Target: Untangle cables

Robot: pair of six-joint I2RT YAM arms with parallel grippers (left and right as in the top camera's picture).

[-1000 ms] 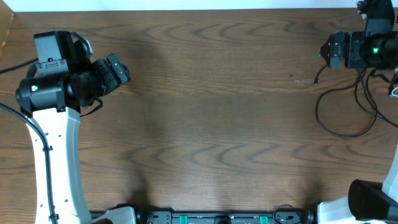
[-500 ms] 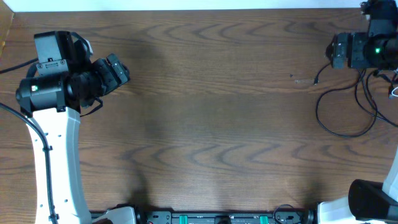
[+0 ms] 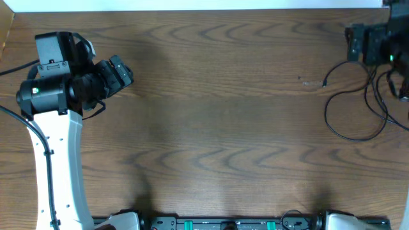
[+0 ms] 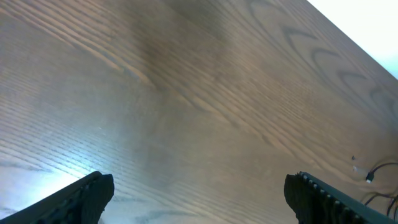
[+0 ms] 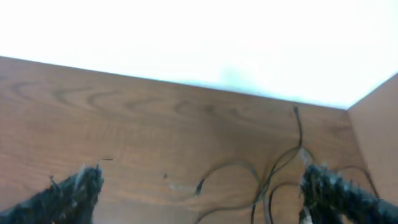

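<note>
A: What's the surface?
B: A brown wood-grain table point(image 3: 223, 128), with a white strip along its far edge.
A: And the left gripper point(image 3: 124, 71)?
B: Fingers spread wide over the table's left side, holding nothing.
A: Where's the cable?
B: The black cable point(image 3: 326, 115) lies in loose loops at the far right.
A: The right gripper point(image 5: 202, 199)?
B: Spread wide and empty, by the far right corner, near the loops.
</note>
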